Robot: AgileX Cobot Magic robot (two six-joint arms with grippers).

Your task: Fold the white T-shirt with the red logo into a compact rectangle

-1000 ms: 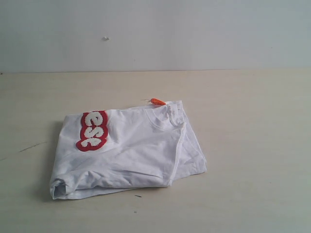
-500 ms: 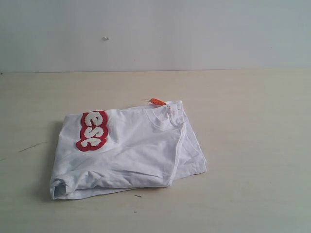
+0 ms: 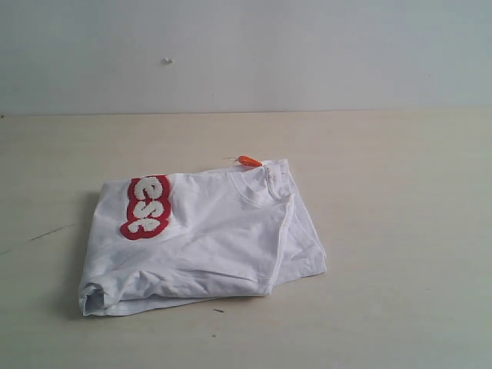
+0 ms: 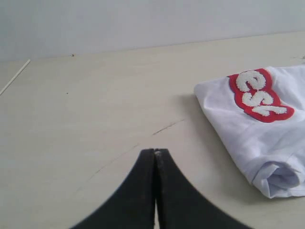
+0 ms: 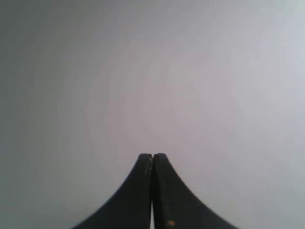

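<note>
**White tee [image 3: 207,238] lying folded on table [image 3: 400,231]**

Black fingers of the left gripper [image 4: 155,151] are pressing tip to tip, gripping nothing and hanging over bare table well clear of the cloth. The right gripper [image 5: 152,155] is likewise pinching fully together on nothing, with only a plain pale surface showing beyond it. Neither is appearing in the exterior view.

A small dark speck [image 3: 218,310] is sitting on the table just near of the tee's near hem. The tee is resting left of the table's middle as a rough, slightly skewed rectangle. Its near left corner is bunching into a loose roll, and a lower layer is sticking out along the right edge. The logo [image 3: 146,206] is showing only in part, a red patch with white fuzzy letters "est" running far to near on the left part of the top layer. Farther right, the collar [image 3: 257,188] is curving across the top layer. An orange tag [image 3: 248,161] is poking out over the far edge. A pale wall [image 3: 307,54] is rising behind the table.
</note>
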